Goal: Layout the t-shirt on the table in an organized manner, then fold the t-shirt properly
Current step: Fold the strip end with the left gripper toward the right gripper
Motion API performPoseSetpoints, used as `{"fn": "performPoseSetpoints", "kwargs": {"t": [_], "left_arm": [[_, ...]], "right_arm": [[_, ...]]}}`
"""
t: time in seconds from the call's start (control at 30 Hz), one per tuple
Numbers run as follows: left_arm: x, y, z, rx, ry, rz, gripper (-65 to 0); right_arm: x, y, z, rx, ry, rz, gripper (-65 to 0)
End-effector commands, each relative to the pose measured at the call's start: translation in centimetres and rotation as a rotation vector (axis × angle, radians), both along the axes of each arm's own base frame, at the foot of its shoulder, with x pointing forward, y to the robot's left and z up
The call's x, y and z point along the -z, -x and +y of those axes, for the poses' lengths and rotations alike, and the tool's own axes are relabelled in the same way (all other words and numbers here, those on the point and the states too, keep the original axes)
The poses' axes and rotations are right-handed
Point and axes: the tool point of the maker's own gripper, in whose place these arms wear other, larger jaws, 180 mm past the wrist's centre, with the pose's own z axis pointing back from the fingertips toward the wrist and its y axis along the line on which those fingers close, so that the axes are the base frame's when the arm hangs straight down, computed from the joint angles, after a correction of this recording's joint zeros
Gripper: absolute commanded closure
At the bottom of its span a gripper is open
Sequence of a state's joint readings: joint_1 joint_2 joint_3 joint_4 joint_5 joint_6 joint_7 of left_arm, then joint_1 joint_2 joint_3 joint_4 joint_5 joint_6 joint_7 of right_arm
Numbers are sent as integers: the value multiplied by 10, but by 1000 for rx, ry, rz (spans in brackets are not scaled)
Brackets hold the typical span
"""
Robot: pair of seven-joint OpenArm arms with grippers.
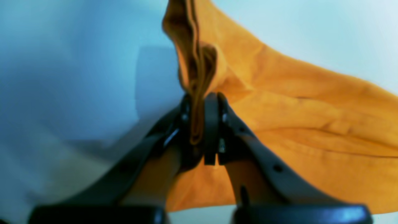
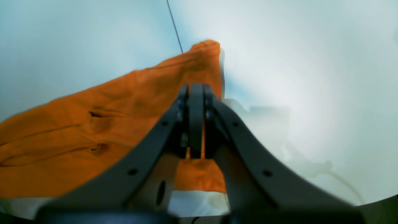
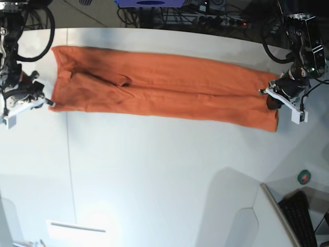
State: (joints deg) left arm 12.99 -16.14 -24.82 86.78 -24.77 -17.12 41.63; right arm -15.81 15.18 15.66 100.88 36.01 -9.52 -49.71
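the left tool [image 1: 199, 124] is pinching a bunched fold of the orange t-shirt [image 3: 164, 90], and the right tool [image 2: 196, 121] is pressed together at the shirt's opposite end, cloth showing just behind its tips. the shirt lies as a long band on the white surface [image 3: 154, 180], stretched between both tools. uneven pulling could slip the bunched edge loose or skew the band; a green tape roll [image 3: 305, 177] and keyboard [image 3: 303, 216] sit well apart from the shirt, blocking nothing.

White table [image 3: 154, 175] lies bare below the long orange t-shirt [image 3: 169, 90], leaving wide passage there (a keyboard [image 3: 303, 218] and green tape roll [image 3: 305, 177] crowd the lower right corner); cables [image 3: 205, 15] line the far edge
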Motion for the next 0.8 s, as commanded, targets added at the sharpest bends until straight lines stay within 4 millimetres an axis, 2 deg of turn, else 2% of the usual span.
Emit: {"fn": "performPoseSetpoints", "kwargs": {"t": [0.0,0.17,0.27,0.53,0.7,0.77], "left_arm": [[-14,-11,-14,50,-13,-51,0],[-17,-7,-80,247,-112,-47,0],[-7,2,-117,347,-151,11,0],[1,6,-188,491,-101,25,0],[0,5,-224,549,-55,10,0],[6,8,-232,571,-44,26,0]], "right_arm": [[-10,-10,-4,-2,14,-40,0],[-12,-13,-4,-2,14,-48,0],[-12,-13,-4,-2,14,-48,0],[-13,-13,-4,-2,14,-49,0],[-16,-18,-4,-2,14,-62,0],[-16,-19,-4,-2,14,-63,0]]}}
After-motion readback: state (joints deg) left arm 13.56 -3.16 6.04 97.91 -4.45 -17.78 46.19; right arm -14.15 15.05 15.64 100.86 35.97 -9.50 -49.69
